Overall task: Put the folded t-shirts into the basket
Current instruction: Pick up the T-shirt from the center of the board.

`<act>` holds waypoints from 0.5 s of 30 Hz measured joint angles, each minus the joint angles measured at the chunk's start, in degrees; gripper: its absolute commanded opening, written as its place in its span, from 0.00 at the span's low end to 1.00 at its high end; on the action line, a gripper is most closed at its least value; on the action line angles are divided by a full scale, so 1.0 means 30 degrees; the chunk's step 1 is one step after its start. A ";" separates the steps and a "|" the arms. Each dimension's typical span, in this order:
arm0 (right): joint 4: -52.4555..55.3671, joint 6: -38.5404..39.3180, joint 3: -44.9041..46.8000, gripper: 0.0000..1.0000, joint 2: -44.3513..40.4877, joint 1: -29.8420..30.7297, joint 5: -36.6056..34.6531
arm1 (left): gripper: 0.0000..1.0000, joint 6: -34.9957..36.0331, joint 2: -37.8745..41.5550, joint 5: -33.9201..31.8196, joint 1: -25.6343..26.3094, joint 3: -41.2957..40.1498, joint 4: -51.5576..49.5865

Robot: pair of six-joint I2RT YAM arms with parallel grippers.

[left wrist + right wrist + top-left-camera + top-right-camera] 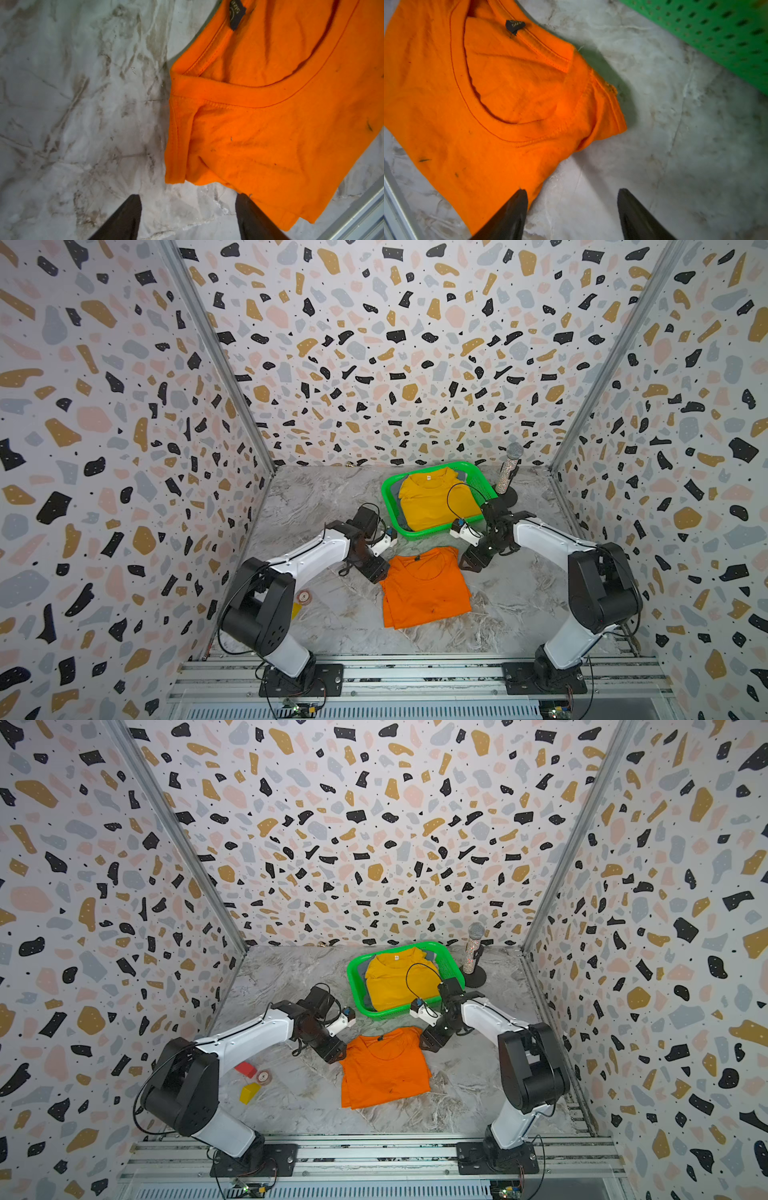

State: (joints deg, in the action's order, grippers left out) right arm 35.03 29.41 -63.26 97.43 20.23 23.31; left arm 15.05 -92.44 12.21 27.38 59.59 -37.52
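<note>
In both top views the orange t-shirt point(426, 589) lay flat on the marbled table point(316, 506), just in front of the basket point(387, 506), which already held the mustard yellow t-shirt point(432, 502). The left gripper point(377, 572) and right gripper point(471, 562) sat low at the orange shirt's two collar-end corners, one on each side. A round disc point(304, 596) near the left arm bore what looked like a 5, and the yellow shirt's neck tag point(428, 477) was too small to read. From the left wrist, the fingers point(124, 218) stood apart and empty, one over bare table and the other at the shirt's edge, so the step looked like a two-handed pinch. To do it well, I judged each gripper should catch every folded layer at its corner, the two closing together and lifting level so the fold held while clearing the basket's near wall. The dark neck label point(236, 14) was cut off here. From the right wrist, the fingers point(508, 216) were likewise apart and empty, one overlapping the shirt's side edge, with the basket's perforated wall nearby. The label's pale letters seemed to begin "Siz" — the rest was illegible.
</note>
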 measured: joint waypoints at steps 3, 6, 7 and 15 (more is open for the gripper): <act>-0.0488 0.0648 -0.0364 0.73 0.0459 0.0648 -0.0444 | 0.72 0.0080 -0.0721 -0.0175 0.0000 0.0051 0.0262; -0.0991 0.1326 -0.0758 0.72 0.0933 0.1166 -0.0874 | 0.71 0.0146 -0.1421 -0.0255 0.0000 0.0364 0.0270; -0.1137 0.1508 -0.0823 0.72 0.1049 0.1282 -0.1049 | 0.71 0.0160 -0.1676 -0.0248 0.0000 0.0510 0.0306; -0.1676 0.2572 -0.1107 0.71 0.2208 0.1851 -0.2229 | 0.69 0.0226 -0.3089 0.0044 0.0007 0.0765 0.0430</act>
State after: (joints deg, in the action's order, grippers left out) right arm 30.00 37.12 -66.59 104.05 25.78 16.62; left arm 15.73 -101.71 12.34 27.40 61.89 -36.23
